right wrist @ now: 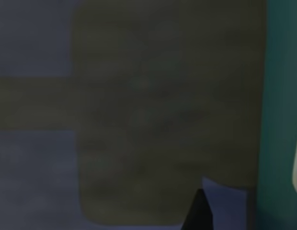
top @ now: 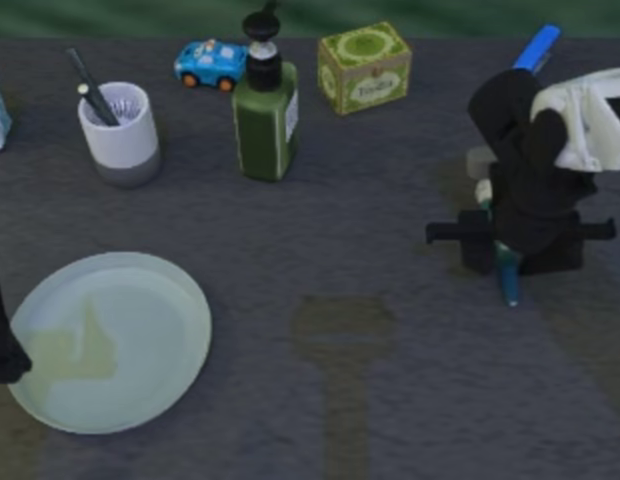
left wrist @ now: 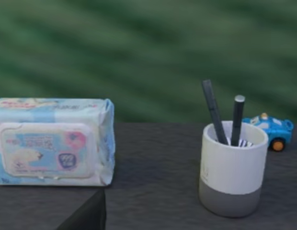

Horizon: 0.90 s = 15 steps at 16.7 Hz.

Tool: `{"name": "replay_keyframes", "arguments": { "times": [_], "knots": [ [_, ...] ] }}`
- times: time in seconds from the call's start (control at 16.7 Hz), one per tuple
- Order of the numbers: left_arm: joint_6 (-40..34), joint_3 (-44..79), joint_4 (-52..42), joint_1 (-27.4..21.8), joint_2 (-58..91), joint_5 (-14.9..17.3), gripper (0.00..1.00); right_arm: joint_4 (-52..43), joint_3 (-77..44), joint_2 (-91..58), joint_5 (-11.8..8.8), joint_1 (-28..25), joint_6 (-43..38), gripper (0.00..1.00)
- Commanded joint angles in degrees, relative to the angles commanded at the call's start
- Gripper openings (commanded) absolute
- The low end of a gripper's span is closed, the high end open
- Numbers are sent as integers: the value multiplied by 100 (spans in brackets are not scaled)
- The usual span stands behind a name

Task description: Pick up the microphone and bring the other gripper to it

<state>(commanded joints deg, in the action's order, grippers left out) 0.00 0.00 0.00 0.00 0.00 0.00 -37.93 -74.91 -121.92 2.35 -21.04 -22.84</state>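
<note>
Here, at the right of the top view, the right gripper [top: 505,262] sits low over the microphone [top: 508,283], whose teal handle pokes out below the black arm toward the lower edge of the frame. A bit of its pale head shows just above the gripper body. The arm hides the fingertips, so I cannot tell whether the fingers are spread or clamped on the handle. In the right wrist view the teal handle [right wrist: 278,115] fills the right edge, very close, with the dark table [right wrist: 38,158] behind it.

The left gripper [top: 2,345] is parked at the far left edge of the top view, just beside the pale green plate [top: 110,342]; its fingers cannot be made out.

Along the upper part of the top view stand a white-and-grey cup [top: 118,132] holding pens, a blue toy car [top: 210,63], a green pump bottle [top: 266,112] and a green box [top: 364,67]. A blue object [top: 538,46] shows at the upper right. The left wrist view shows a pack of wipes [left wrist: 52,141] at the left.
</note>
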Motion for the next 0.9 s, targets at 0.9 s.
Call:
{"name": "replay_keyframes", "arguments": {
  "times": [0.9],
  "knots": [
    [0,0,0,0,0,0,100,1876,322,692,-527,-22,555,0]
  ]
}}
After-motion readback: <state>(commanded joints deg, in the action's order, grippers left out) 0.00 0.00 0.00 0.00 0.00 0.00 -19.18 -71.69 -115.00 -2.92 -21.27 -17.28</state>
